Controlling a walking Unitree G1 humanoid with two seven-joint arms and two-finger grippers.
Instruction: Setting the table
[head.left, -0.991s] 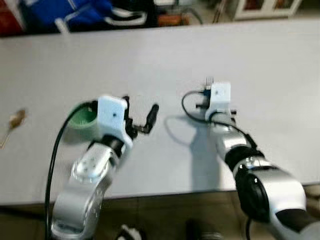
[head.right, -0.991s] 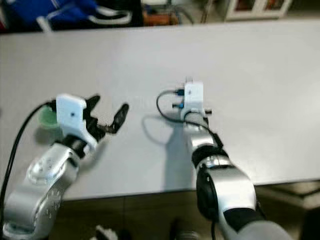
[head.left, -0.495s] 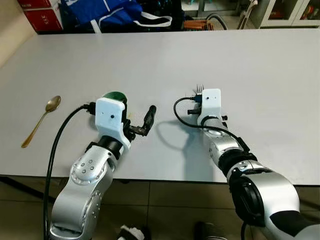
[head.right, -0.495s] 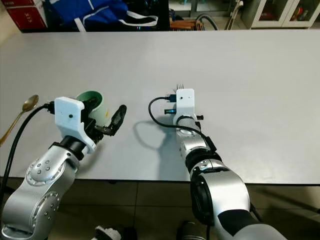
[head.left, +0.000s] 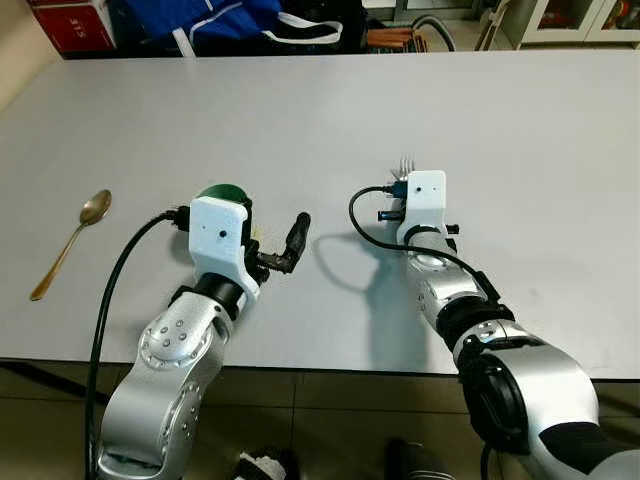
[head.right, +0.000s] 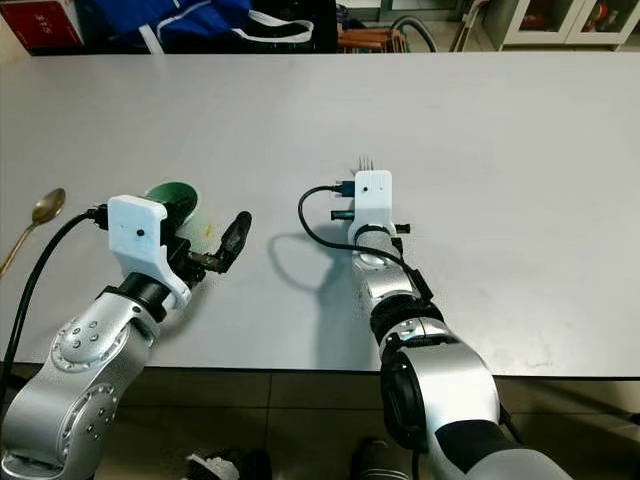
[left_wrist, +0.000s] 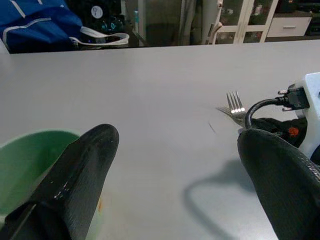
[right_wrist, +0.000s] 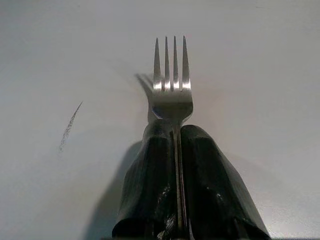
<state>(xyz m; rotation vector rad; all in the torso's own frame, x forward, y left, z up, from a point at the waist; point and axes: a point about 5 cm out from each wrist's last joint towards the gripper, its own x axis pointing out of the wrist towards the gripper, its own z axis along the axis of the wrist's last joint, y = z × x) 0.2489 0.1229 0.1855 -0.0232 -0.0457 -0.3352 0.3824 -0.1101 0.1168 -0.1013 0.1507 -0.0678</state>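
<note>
On the grey worktop (head.left: 520, 150) lie three table things: one fork (right_wrist: 172, 90), one green bowl (head.right: 178, 200) and one spoon (head.left: 72, 240).

The right pincer (right_wrist: 175, 165) has its two black fingers (right_wrist: 210, 190) pressed together on the fork's handle, so the fork is clamped between them with its four tines sticking out past the fingertips, just above the worktop surface. A short dark scratch (right_wrist: 70, 125) marks the worktop a little to one side of the tines.

The left pincer (head.right: 215, 245) stands wide apart and holds nothing. One finger (head.left: 297, 235) reaches out toward the right pincer's side; the other finger (left_wrist: 75, 185) is at the green bowl, right against its rim, though whether it actually touches cannot be told. The bowl sits just beyond the left wrist's white camera block (head.left: 219, 232). The spoon lies well apart from the left pincer, out on its outer side. The fork is off to the left pincer's right, at the end of the right arm.

Beyond the worktop's far edge a blue bag (head.left: 200, 20) rests.
</note>
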